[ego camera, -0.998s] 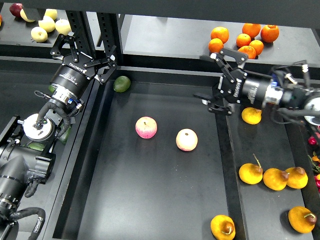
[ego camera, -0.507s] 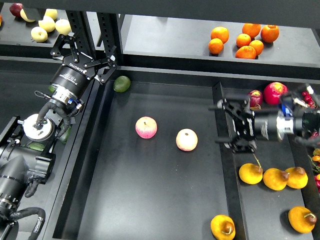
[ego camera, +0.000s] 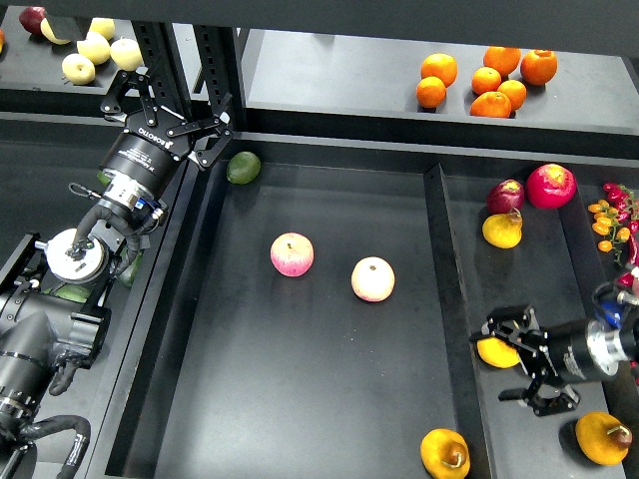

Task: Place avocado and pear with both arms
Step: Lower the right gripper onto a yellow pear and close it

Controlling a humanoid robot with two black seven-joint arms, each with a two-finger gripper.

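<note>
My right gripper (ego camera: pixel 496 365) is open, low over the right tray, with a yellow-orange pear (ego camera: pixel 494 351) lying between its fingers. Other pears lie near it (ego camera: pixel 602 437), at the front (ego camera: pixel 444 452) and further back (ego camera: pixel 502 230). My left gripper (ego camera: pixel 168 103) is open and empty, held high at the back left. A green avocado (ego camera: pixel 243 167) lies just right of it in the middle tray's back left corner. Dark green fruit (ego camera: pixel 129 267) shows partly behind my left arm; I cannot tell its shape.
Two pink-yellow apples (ego camera: pixel 292 253) (ego camera: pixel 372 278) lie in the middle tray (ego camera: pixel 300 399). Oranges (ego camera: pixel 486 78) sit on the back shelf. Red apples (ego camera: pixel 550 185) are in the right tray's back. A divider wall (ego camera: pixel 447 299) separates the trays.
My right arm has swung from the back near the oranges to the front right, down over the pears, uncovering the red apples. My left arm has not moved.
</note>
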